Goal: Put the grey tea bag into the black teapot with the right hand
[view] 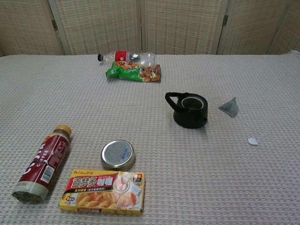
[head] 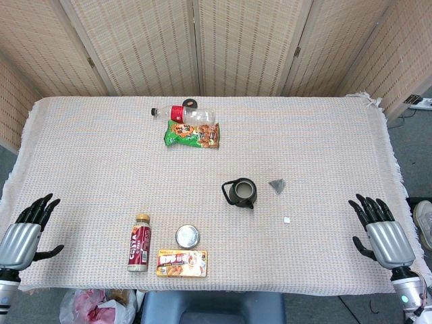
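- resting near the right edge of the table (head: pixel 81 169), our right hand (head: pixel 381 233) holds nothing, fingers spread.
- our left hand (head: pixel 25 233) at the left edge is empty too, fingers apart.
- the grey tea bag (head: pixel 277 185) lies just beside the black teapot (head: pixel 240 193), on its right, not touching.
- we see the teapot has no lid on.

Clutter on the cloth (head: pixel 101 148), two clusters.
Far side: clear bottle (head: pixel 183 113) lying flat, green snack bag (head: pixel 192 135) touching it. Near side: coffee bottle (head: pixel 138 243) on its side, round tin (head: pixel 187 236) beside it, curry box (head: pixel 181 263) just in front of the tin.
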Robot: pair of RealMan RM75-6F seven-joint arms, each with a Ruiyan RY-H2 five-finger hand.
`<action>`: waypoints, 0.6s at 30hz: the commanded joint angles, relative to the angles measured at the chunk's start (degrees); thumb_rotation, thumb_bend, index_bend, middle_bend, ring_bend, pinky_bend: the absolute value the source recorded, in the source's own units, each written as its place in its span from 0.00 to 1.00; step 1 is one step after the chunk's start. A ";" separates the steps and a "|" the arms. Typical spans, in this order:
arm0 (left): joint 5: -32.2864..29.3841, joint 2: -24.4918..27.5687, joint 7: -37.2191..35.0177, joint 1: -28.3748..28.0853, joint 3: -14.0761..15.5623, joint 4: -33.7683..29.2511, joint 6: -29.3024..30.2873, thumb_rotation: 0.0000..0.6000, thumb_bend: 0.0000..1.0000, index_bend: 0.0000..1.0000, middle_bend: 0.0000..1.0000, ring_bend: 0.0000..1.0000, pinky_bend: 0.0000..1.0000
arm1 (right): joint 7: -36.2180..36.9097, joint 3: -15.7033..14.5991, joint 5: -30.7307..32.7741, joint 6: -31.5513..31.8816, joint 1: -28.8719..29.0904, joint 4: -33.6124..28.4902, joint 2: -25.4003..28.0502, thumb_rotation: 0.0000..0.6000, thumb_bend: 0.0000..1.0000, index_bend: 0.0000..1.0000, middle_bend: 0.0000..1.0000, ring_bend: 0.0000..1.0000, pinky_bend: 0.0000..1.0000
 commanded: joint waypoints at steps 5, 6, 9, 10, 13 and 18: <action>1.04 -0.63 0.78 0.06 0.07 0.14 1.08 1.00 0.19 0.00 0.00 0.00 0.18 | 0.25 -0.16 0.80 -3.13 1.25 0.37 -0.30 1.00 0.30 0.06 0.00 0.00 0.00; 1.31 -0.63 0.62 0.12 0.19 0.17 1.25 1.00 0.19 0.00 0.00 0.00 0.18 | 0.69 -0.27 0.53 -3.22 1.32 0.38 -0.51 1.00 0.30 0.06 0.00 0.00 0.00; 1.44 -0.52 0.05 0.28 0.20 0.47 1.65 1.00 0.19 0.00 0.00 0.00 0.18 | 0.43 -0.74 -1.33 -3.38 1.87 1.46 -1.80 1.00 0.30 0.05 0.00 0.00 0.00; 1.10 -0.61 0.24 0.35 -0.03 0.61 1.83 1.00 0.19 0.00 0.00 0.00 0.18 | 0.12 -0.79 -1.92 -3.32 2.06 2.00 -2.54 1.00 0.30 0.05 0.00 0.00 0.00; 0.06 -0.93 1.18 0.62 -0.64 0.76 2.35 1.00 0.19 0.00 0.00 0.00 0.18 | -1.26 -1.24 -3.98 -4.08 3.13 3.92 -5.19 1.00 0.30 0.05 0.00 0.00 0.00; 0.02 -0.82 0.93 0.86 -0.70 0.63 2.78 1.00 0.19 0.00 0.00 0.00 0.18 | -5.42 -0.52 -4.66 -8.22 6.43 8.21 -10.40 1.00 0.30 0.05 0.00 0.00 0.00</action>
